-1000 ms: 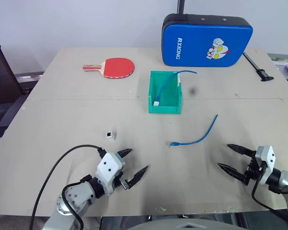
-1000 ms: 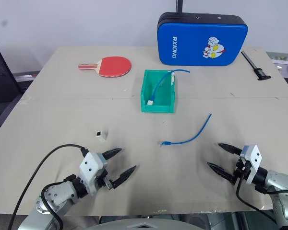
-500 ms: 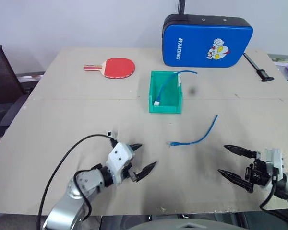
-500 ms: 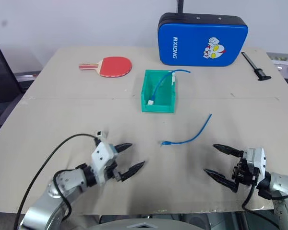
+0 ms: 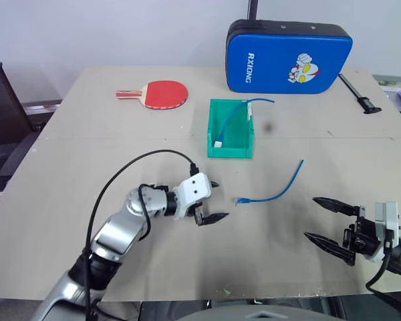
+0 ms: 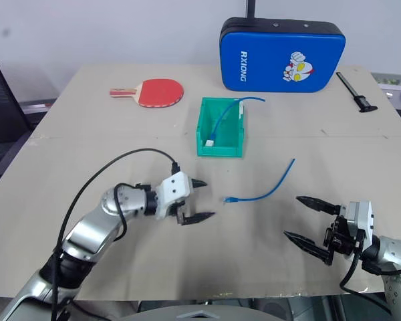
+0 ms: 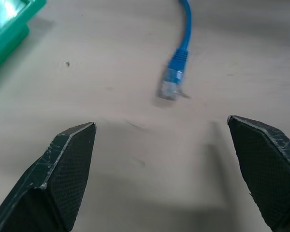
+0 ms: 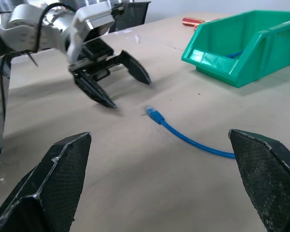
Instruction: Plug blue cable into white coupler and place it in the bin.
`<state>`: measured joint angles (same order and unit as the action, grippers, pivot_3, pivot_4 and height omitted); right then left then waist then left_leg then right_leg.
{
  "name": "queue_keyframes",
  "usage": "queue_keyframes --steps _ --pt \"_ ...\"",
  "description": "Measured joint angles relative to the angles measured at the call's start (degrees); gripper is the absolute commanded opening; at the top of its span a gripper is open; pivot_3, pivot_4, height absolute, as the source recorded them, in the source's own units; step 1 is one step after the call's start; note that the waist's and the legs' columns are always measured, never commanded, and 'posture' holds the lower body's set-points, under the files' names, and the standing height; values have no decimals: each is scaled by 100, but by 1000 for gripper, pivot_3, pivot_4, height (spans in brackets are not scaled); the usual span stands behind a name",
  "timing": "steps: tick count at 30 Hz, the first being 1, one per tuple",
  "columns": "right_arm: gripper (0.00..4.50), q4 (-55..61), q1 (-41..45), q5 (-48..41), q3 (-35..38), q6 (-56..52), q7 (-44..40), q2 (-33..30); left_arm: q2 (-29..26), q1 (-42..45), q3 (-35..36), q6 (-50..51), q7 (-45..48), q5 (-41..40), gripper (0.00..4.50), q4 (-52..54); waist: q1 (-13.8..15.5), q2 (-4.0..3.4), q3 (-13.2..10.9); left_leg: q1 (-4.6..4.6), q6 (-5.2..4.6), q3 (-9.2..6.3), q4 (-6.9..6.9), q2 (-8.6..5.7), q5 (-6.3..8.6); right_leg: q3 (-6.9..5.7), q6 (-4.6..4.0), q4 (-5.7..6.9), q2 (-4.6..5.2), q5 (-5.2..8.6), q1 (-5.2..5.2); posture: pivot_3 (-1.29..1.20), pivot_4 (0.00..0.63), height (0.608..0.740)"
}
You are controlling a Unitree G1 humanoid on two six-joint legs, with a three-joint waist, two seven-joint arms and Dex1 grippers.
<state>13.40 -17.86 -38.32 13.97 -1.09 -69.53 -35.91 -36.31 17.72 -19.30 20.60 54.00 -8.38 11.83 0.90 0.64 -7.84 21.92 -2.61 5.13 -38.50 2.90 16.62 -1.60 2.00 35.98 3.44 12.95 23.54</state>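
I am not finding the white coupler anywhere on the tabletop [image 5: 67, 200]; my left arm is lying across the stretch where a thing that small could be sitting, so I cannot tell where it is. The far end of the second blue cable [image 5: 232, 118] is hanging over the back wall of the bin [image 5: 231, 152], and its white block end is resting inside on the bin floor.

My left tool [image 5: 210, 200] is reaching in low over the tabletop, pointing toward my right and slightly down, with both fingers spread wide and nothing between them. Its black lead is looping up and back over the forearm. From the left wrist, the clear plug of the blue cable [image 7: 173, 85] is lying just ahead of the spread fingertips, apart from them. My right tool [image 5: 329, 223] is hovering near the front right of the tabletop, roughly level, aimed toward the left, fingers also spread wide and empty.

The blue cable [image 5: 275, 191] is lying loose on the tabletop between the two tools, curving from its plug up toward the right, in front of the bin and well apart from it. Farther back a red table-tennis paddle [image 5: 162, 94] is lying flat, a blue pad [image 5: 287, 56] with a cartoon figure is standing at the back edge, and a black tool [image 5: 358, 93] is lying beside it on the right.
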Motion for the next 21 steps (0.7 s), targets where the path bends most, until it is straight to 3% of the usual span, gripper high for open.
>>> queue_keyframes --steps 14,17,18,19,21 --pt "4500 418 -194 361 2 -243 376 -212 427 892 -627 -28 473 491 4470 -617 1 2 -1 3 0 -12 -10 -9 0 2 26 8 -1 -9 0 0 150 728" --pt "4500 419 -206 364 2 -249 408 -195 433 1010 -714 -117 558 642 3267 -801 1 2 -1 4 0 -13 -10 -10 0 1 26 8 -1 -9 0 0 150 728" --pt "4500 419 -210 366 2 -248 427 -192 441 1032 -745 -151 594 683 2616 -824 1 2 -1 5 0 -13 -11 -10 0 1 26 8 -1 -9 0 0 150 728" --pt "4500 419 -211 369 2 -248 436 -186 446 1052 -780 -195 610 721 2383 -834 1 2 -1 5 0 -13 -12 -10 0 2 26 8 -1 -9 0 0 150 728" --pt "4500 419 -210 379 2 -243 487 -158 440 1114 -870 -406 693 853 1058 -918 2 2 -1 5 0 -13 -15 -10 0 2 27 9 -1 -9 0 0 150 728"
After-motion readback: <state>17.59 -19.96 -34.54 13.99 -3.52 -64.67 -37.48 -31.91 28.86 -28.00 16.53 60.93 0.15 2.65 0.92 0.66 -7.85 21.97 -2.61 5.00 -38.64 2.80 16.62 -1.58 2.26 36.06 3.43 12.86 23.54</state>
